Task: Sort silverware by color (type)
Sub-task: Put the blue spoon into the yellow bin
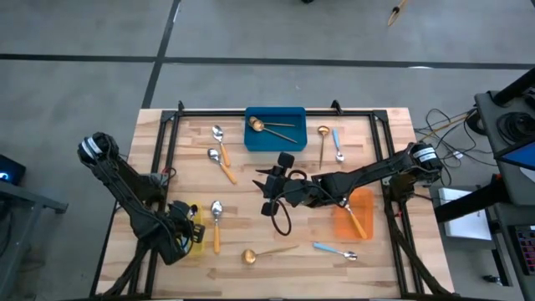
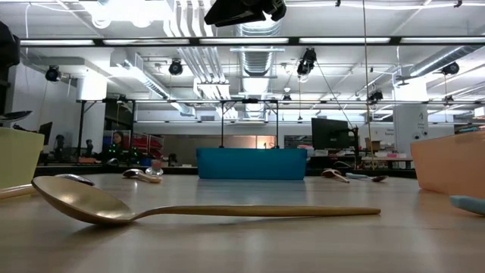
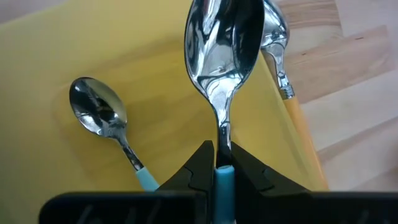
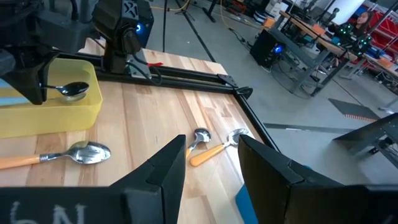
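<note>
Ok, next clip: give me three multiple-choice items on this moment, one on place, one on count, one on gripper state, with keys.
1. Where is the left gripper?
A. over the yellow bin
B. over the blue bin
C. off the table

2. How many gold spoons lie in the blue bin?
A. none
B. two
C. five

3. What is the left gripper's state?
A. open and empty
B. shut on a blue-handled spoon
C. shut on a gold spoon

Answers:
1 A, the high view puts it at the yellow bin.
2 B, two gold spoons show there from above.
3 B, the left wrist view shows the fingers clamping the light-blue handle.
</note>
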Robot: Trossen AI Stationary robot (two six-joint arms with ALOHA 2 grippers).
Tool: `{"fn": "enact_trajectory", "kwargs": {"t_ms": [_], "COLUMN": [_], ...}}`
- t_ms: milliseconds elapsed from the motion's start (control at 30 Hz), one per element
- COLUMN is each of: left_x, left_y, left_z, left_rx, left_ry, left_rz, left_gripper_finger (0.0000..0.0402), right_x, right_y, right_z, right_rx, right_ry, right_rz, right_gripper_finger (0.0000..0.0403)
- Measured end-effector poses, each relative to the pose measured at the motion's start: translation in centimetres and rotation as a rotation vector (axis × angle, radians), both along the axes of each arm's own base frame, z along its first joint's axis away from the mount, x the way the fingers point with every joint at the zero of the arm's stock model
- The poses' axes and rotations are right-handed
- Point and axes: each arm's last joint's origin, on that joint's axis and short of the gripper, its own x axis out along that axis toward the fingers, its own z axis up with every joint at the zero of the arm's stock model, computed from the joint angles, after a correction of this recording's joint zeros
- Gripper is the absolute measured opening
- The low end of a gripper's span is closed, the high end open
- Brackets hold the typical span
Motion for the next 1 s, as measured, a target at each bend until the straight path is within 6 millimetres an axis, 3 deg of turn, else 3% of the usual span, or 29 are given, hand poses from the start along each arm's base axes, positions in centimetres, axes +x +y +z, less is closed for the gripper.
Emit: {"fn": "enact_trajectory", "kwargs": {"t_ms": [667,1000], "left_x": [-0.05,-0.07], "left_y": [0.07,0.1], "left_z": [-0.19,-0.31], "left_rx": [0.002,-0.001], "left_ry": [0.001,-0.001], "left_rz": [-0.005,0.003], "left_gripper_finger": [0.0018,0.0055], "right_x": [-0.04,-0.04], "right_y": [-0.01,-0.01], "right_z": [-0.1,-0.12], "right_rx": [0.001,0.002], "right_ry": [0.01,0.011], "right_rz": [-0.001,-0.002], "right_gripper_finger": [0.0139,0.0139]}}
